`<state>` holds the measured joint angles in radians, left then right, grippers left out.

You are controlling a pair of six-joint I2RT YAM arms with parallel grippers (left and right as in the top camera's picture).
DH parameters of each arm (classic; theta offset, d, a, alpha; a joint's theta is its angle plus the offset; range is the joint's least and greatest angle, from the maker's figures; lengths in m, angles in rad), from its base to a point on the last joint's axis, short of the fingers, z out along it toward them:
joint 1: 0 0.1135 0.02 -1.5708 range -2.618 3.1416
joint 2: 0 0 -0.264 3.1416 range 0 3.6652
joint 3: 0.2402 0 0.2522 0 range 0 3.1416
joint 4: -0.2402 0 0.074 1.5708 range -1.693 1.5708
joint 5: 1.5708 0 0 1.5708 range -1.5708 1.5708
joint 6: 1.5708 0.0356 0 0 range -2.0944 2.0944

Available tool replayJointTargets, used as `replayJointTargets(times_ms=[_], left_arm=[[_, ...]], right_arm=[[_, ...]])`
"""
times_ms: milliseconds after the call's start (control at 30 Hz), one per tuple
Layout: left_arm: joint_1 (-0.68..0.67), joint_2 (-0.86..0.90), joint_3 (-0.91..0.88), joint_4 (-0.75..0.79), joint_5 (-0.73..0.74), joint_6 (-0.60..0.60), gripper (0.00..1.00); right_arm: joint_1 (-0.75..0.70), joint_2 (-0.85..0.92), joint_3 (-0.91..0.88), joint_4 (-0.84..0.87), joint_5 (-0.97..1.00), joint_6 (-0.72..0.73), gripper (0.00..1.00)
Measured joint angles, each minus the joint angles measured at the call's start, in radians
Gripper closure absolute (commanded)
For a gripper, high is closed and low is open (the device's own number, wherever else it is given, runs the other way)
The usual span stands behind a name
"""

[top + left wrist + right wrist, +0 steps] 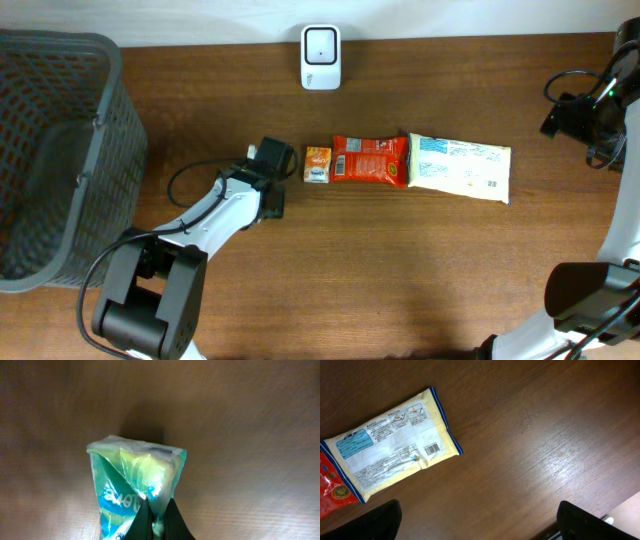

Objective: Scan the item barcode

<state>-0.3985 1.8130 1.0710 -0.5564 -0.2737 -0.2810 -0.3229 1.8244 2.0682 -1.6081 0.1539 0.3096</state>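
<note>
Showed a grey mesh basket (120,150) at the left of the table (400,270), nothing visible inside. Found the right gripper (480,522) spread wide, holding nothing. Caught the left gripper (157,510) clamped on a soft green pouch (135,470), just left of a small orange packet (317,163). Judged light, crinkly, probably slippery; best pinched by a sealed edge, code side turned toward the white scanner (321,57)

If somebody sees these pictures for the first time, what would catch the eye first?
The left gripper pinches a green packet, which shows at the bottom of the left wrist view. Overhead, three packets lie in a row at the centre: orange packet, red packet, large white packet. A white scanner stands beyond them.
</note>
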Motion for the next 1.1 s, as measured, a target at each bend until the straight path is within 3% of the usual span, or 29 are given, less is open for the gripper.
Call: replayJointTargets(times_ms=[267, 433, 533, 600, 667, 700, 800, 933, 1100], left_arm=[[0.001, 0.007, 0.008, 0.426, 0.019, 0.077, 1.00], [0.001, 0.008, 0.008, 0.520, 0.088, 0.080, 0.99], [0.000, 0.012, 0.008, 0.531, 0.151, 0.084, 0.77], [0.000, 0.014, 0.008, 0.540, 0.171, 0.089, 0.42], [0.000, 0.015, 0.008, 0.523, 0.182, 0.088, 0.33], [0.000, 0.016, 0.008, 0.513, 0.188, 0.088, 0.21], [0.000, 0.018, 0.008, 0.508, 0.194, 0.089, 0.18], [0.000, 0.012, 0.010, 0.482, 0.196, 0.090, 0.22], [0.000, -0.159, 0.061, 0.260, 0.196, 0.087, 0.22]], right_arm=[[0.000, 0.000, 0.000, 0.000, 0.000, 0.000, 0.02], [0.000, 0.000, 0.000, 0.000, 0.000, 0.000, 0.02], [0.000, 0.000, 0.000, 0.000, 0.000, 0.000, 0.02], [0.000, 0.000, 0.000, -0.001, 0.000, 0.000, 0.02], [0.000, 0.000, 0.000, 0.000, 0.000, 0.000, 0.02], [0.000, 0.000, 0.000, 0.000, 0.000, 0.000, 0.01], [0.000, 0.000, 0.000, 0.000, 0.000, 0.000, 0.02], [0.000, 0.000, 0.000, 0.000, 0.000, 0.000, 0.02], [0.000, 0.000, 0.000, -0.001, 0.000, 0.000, 0.01]])
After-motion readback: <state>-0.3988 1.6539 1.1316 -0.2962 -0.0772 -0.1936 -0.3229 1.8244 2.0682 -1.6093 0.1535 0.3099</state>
